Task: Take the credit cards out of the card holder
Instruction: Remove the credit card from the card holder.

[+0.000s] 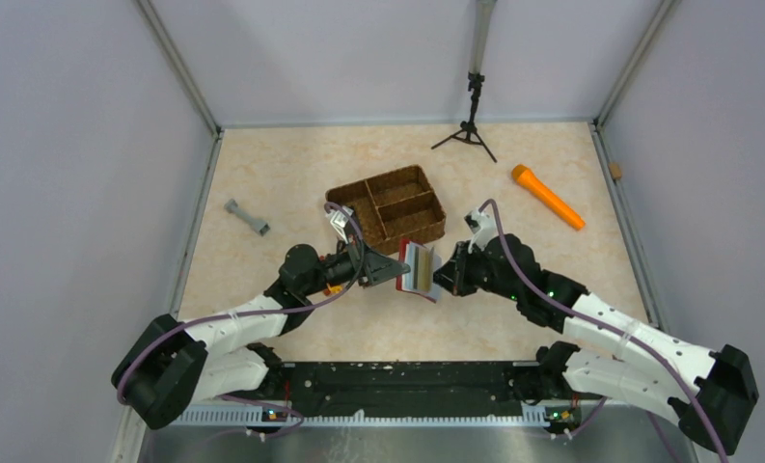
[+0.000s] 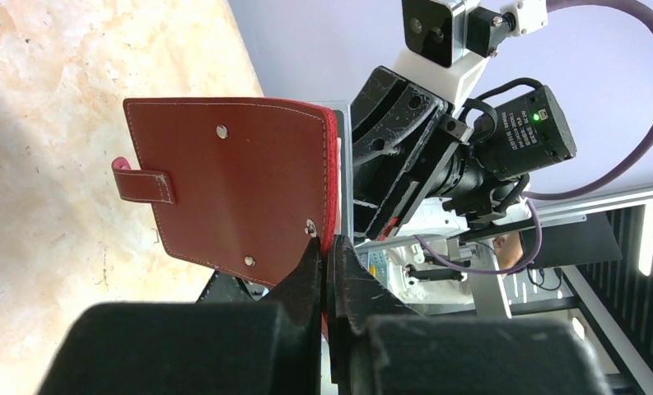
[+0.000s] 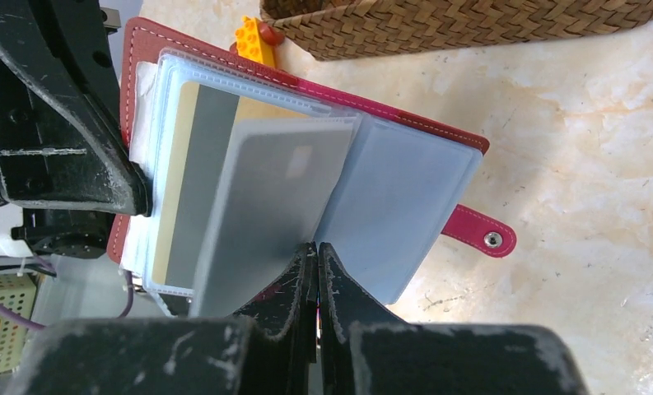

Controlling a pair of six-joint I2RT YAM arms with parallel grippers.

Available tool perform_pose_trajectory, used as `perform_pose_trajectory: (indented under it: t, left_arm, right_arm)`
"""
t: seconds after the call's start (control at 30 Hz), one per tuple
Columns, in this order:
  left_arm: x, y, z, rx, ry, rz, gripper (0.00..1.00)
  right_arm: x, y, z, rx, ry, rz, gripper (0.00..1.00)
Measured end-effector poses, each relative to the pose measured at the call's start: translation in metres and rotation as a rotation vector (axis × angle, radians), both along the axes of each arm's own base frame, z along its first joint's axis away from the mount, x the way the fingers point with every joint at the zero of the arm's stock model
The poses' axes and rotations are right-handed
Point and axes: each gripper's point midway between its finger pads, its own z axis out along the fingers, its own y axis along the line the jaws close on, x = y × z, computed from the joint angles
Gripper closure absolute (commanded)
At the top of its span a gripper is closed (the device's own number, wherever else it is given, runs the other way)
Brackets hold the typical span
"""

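Observation:
The dark red card holder (image 1: 419, 270) is held upright above the table between both arms. My left gripper (image 2: 327, 255) is shut on its spine edge; the closed outer cover (image 2: 232, 177) with its strap tab faces that camera. In the right wrist view the holder (image 3: 463, 140) lies open, showing pale clear sleeves. A grey credit card (image 3: 257, 206) sticks out of a sleeve, and my right gripper (image 3: 316, 251) is shut on its lower edge. A tan-gold credit card (image 3: 174, 181) sits in a sleeve behind it.
A brown wicker divided basket (image 1: 386, 204) stands just behind the holder. A yellow toy block (image 3: 257, 41) lies by the basket. An orange stick (image 1: 547, 197) is at the back right, a grey dumbbell-shaped part (image 1: 247, 218) at the left, a small tripod (image 1: 470, 125) at the back.

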Motion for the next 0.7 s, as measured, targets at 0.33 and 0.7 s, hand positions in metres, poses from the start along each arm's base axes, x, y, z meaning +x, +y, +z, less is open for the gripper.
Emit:
perform_pose_trajectory:
  t: [0.33,0.7]
  left_arm:
    - [-0.001,0.001,-0.001,0.006,-0.002,0.001,1.00]
    - [-0.002,0.005,0.011,-0.013,-0.029,0.016,1.00]
  right_arm:
    - [0.001,-0.003,0.007,0.013,-0.020,-0.014,1.00]
    - [0.005,-0.037,-0.006,-0.091,-0.005,-0.130,0.94]
